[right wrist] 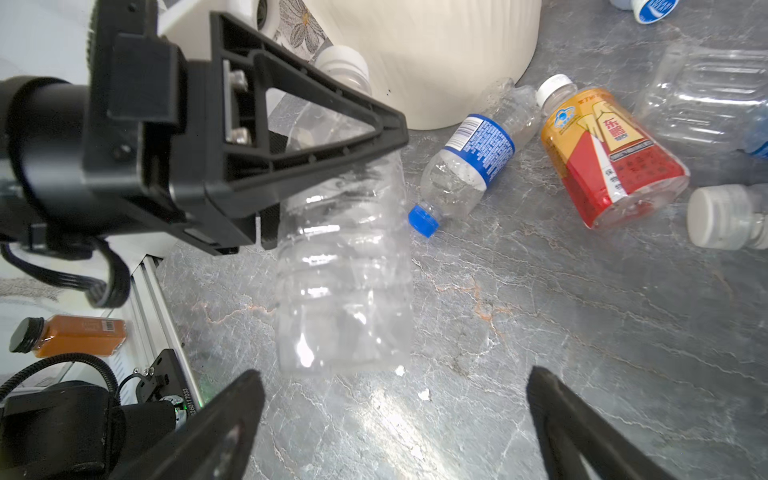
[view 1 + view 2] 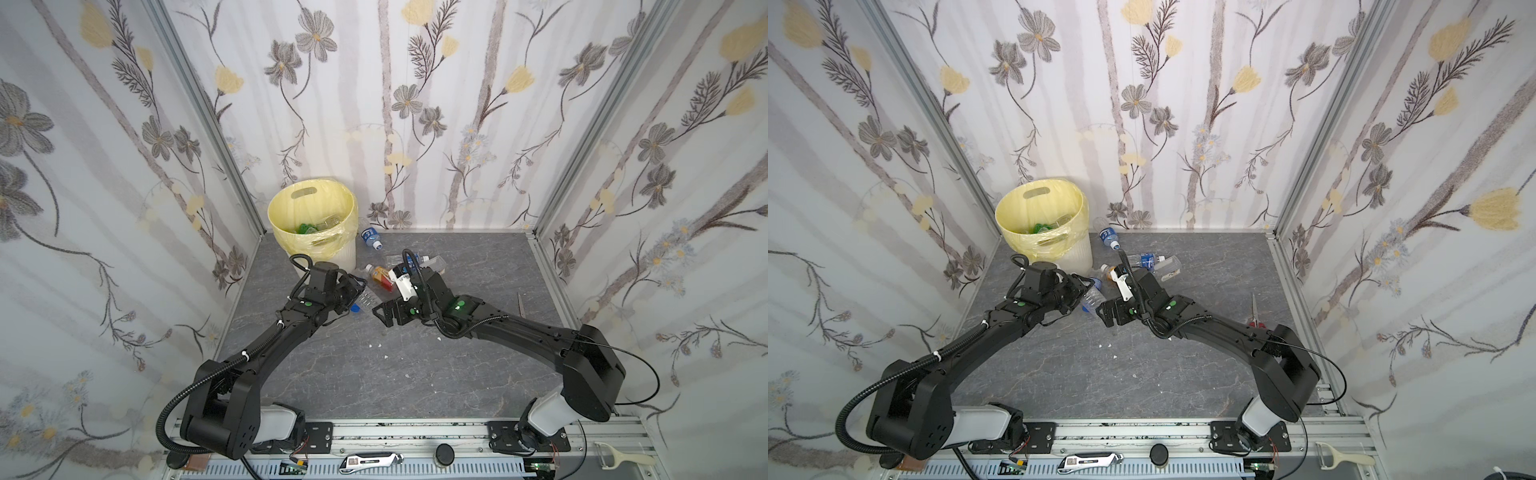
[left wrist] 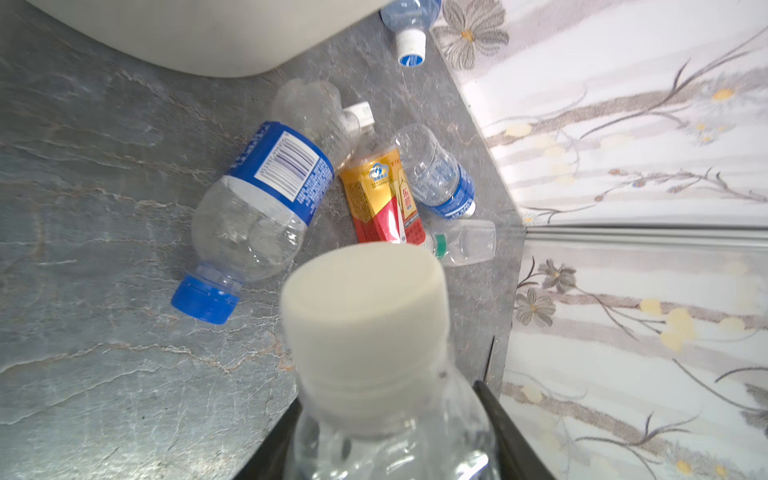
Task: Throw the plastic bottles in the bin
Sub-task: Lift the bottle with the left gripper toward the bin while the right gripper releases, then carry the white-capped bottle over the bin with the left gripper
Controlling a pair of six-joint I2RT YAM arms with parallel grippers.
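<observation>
My left gripper (image 3: 386, 415) is shut on a clear, white-capped plastic bottle (image 3: 365, 316), held just above the floor in front of the bin (image 2: 311, 216). In the right wrist view its black finger (image 1: 332, 133) presses the ribbed body of that bottle (image 1: 345, 270). My right gripper (image 1: 395, 376) is open and holds nothing, close beside the bottle's base (image 2: 1094, 297). More bottles lie beside the bin: a blue-labelled one (image 3: 266, 199), an orange-red one (image 2: 382, 277) and clear ones (image 2: 1146, 261). Another (image 2: 370, 238) lies by the back wall. Green and clear bottles sit inside the bin.
Scissors (image 2: 1254, 311) lie on the floor at the right. Small white scraps (image 2: 386, 357) dot the middle of the floor. An orange, dark-capped bottle (image 1: 70, 336) lies beyond the front rail. Papered walls close in three sides, and a peeler (image 2: 619, 457) rests on the front rail.
</observation>
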